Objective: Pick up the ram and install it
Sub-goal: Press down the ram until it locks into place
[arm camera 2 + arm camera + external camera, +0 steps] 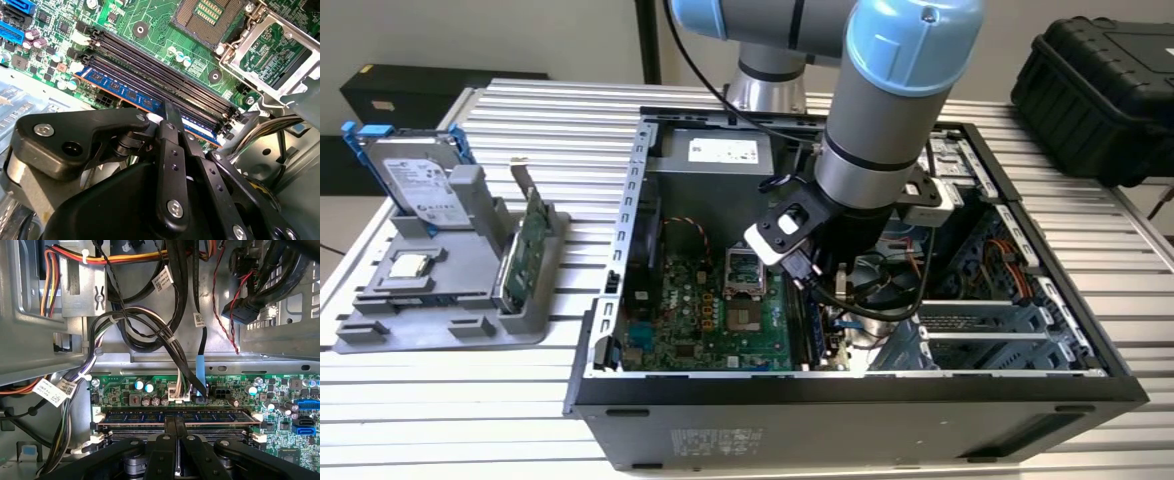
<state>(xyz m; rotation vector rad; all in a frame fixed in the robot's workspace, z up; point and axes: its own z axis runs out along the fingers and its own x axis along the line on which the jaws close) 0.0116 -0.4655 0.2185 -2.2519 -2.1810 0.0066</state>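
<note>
At the ram's mid-length, the tool [176, 427] presses down on the stick in the outermost slot of the motherboard [150, 30], its long axis parallel to the neighbouring empty slots [165, 65], fingers closed together on top of it.

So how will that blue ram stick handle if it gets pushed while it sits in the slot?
The ram looks thin and flat like a card, so probably stiff lengthwise but apt to bend or crack if pushed sideways. Standing on edge in the slot with the hand at its middle, it likely tolerates only straight pressure. It seems light.
</note>
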